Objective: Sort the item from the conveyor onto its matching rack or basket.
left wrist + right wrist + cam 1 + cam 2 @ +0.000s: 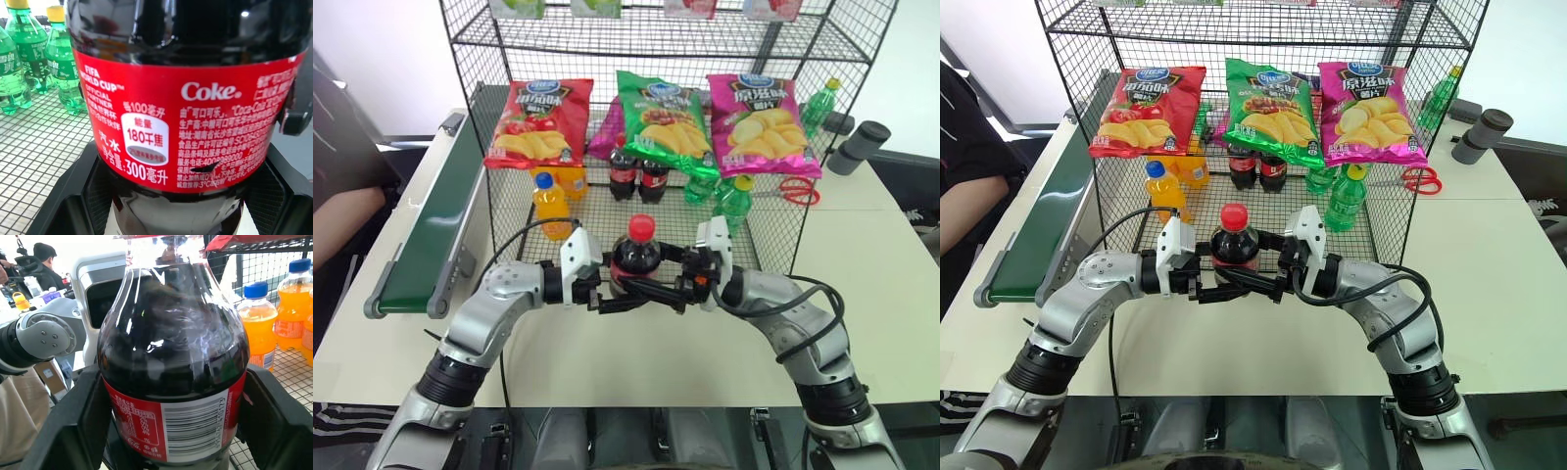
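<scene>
Both grippers, left (604,297) and right (677,290), are closed on the cola (636,257) at frame centre, upright, before the rack (773,230).

Lab mock shop: wire rack (822,59), chip bags (540,122), conveyor (435,230).

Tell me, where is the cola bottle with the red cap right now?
The cola bottle sits upright between the left end effector and right end effector, just before the wire rack.
</scene>
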`<control>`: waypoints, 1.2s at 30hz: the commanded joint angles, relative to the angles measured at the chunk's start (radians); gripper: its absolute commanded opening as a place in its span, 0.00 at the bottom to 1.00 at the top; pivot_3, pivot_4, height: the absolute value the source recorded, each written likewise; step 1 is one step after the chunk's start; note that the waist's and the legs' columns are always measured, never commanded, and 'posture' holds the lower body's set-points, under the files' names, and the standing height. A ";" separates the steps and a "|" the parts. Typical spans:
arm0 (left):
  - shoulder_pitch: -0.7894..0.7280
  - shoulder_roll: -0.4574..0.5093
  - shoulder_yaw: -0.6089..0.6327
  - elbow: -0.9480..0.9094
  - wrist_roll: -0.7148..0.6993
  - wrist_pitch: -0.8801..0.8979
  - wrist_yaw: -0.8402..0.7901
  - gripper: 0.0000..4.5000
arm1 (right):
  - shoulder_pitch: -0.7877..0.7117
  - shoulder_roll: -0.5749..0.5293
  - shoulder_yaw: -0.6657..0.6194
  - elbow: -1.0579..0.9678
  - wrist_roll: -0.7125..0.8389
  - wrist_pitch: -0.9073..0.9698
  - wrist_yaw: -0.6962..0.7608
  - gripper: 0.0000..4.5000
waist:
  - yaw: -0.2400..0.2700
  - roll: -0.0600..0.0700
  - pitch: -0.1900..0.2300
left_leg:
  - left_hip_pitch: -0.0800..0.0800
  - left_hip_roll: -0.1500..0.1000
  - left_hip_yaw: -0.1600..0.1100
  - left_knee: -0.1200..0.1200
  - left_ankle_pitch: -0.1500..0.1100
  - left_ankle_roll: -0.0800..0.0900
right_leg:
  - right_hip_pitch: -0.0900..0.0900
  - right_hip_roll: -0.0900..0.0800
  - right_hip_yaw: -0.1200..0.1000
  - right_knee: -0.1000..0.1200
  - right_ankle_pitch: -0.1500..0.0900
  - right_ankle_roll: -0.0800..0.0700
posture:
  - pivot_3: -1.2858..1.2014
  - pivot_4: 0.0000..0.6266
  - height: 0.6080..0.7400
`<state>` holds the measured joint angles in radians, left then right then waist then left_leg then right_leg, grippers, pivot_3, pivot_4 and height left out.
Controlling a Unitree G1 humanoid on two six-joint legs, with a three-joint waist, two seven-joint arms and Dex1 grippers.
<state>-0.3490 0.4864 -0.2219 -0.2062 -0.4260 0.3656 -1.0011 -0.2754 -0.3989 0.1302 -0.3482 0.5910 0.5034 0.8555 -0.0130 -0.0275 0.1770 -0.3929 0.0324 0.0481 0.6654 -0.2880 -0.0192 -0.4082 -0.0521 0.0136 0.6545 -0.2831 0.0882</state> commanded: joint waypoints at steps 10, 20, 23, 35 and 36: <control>0.038 0.031 0.091 -0.034 -0.015 0.019 0.043 0.99 | -0.032 0.057 -0.018 0.048 -0.084 -0.131 -0.054 0.66 | -0.003 0.000 0.000 | 0.000 0.000 0.000 0.000 0.000 0.000 | 0.000 0.001 0.000 0.000 0.000 0.000 | 0.52 0.24 1.00; 0.249 0.036 0.323 -0.062 0.013 -0.106 0.201 0.99 | -0.109 0.190 -0.016 0.351 -0.314 -0.405 -0.243 0.66 | -0.004 0.000 0.000 | 0.000 0.001 0.000 0.000 0.000 0.000 | -0.001 0.000 0.001 0.001 0.000 0.000 | 0.52 0.24 1.00; 0.286 -0.011 0.383 -0.099 -0.017 -0.127 0.271 0.99 | -0.160 0.248 -0.020 0.498 -0.370 -0.504 -0.300 0.66 | -0.002 0.000 0.000 | 0.000 0.000 0.001 0.000 0.000 0.000 | -0.001 -0.004 0.000 0.001 0.000 0.000 | 0.52 0.24 1.00; 0.373 -0.066 0.410 -0.195 -0.035 -0.167 0.329 0.99 | -0.391 0.373 -0.106 1.066 -0.459 -0.827 -0.471 0.66 | -0.008 0.000 0.000 | 0.000 0.000 0.002 0.000 0.000 -0.001 | -0.001 -0.006 0.000 0.002 0.000 0.000 | 0.52 0.24 1.00; 0.373 -0.068 0.410 -0.197 -0.039 -0.166 0.329 0.99 | -0.402 0.377 -0.111 1.094 -0.458 -0.838 -0.470 0.66 | -0.009 0.000 0.000 | 0.000 0.000 0.002 0.000 0.000 -0.001 | -0.001 -0.006 0.000 0.002 0.000 0.000 | 0.52 0.24 1.00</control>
<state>0.0281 0.4223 0.1752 -0.3567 -0.4403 0.2216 -0.6738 -0.6344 -0.0372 0.0342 0.7429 0.1308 -0.2733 0.3827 -0.0222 -0.0272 0.1770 -0.3924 0.0320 0.0499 0.6652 -0.2878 -0.0200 -0.4092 -0.0579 0.0136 0.6565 -0.2830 0.0882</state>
